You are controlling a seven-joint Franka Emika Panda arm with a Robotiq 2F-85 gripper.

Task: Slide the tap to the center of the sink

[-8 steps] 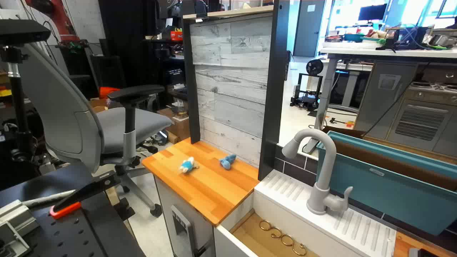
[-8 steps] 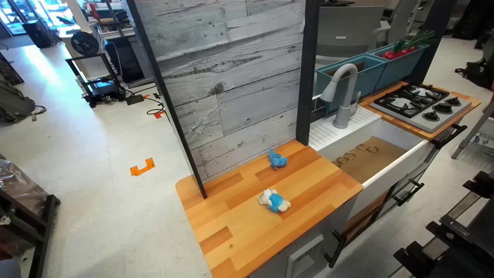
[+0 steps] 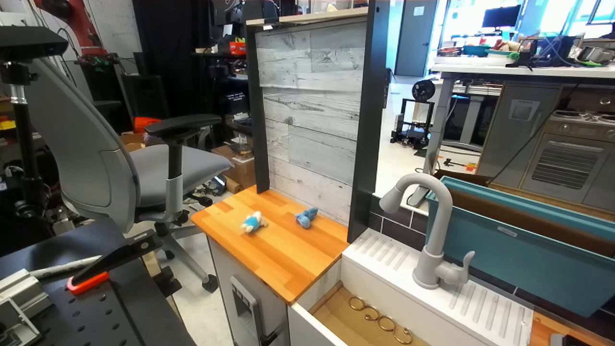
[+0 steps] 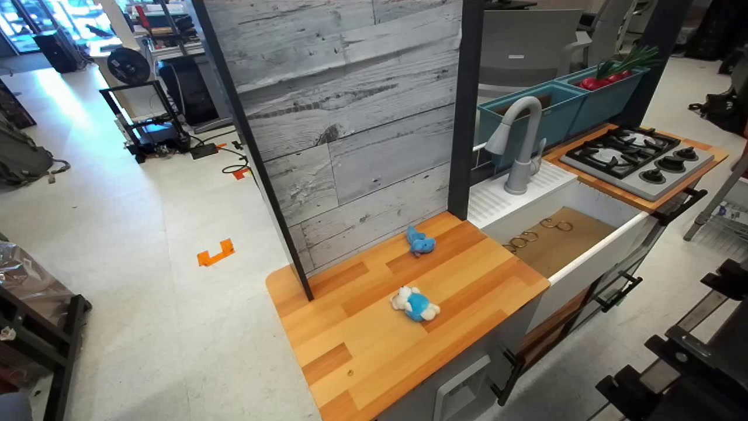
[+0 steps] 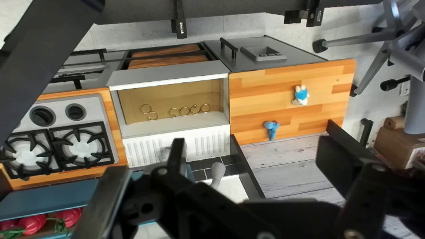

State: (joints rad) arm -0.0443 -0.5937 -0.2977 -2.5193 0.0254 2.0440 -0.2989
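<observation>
The grey tap stands upright on the pale ribbed back rim of the sink. In both exterior views its arched spout points sideways towards the wooden counter, not over the basin; the tap has a small side lever. In the wrist view the tap's spout head shows, but much of its neck and base is behind my left finger. The sink has a brownish basin floor. My gripper is open and empty, its fingers wide apart above the scene. It is out of view in both exterior views.
Curled brass hooks lie in the basin. A blue toy and a white-and-blue toy lie on the wooden counter. A dark post with a grey plank panel, a teal planter and a stove stand around the sink.
</observation>
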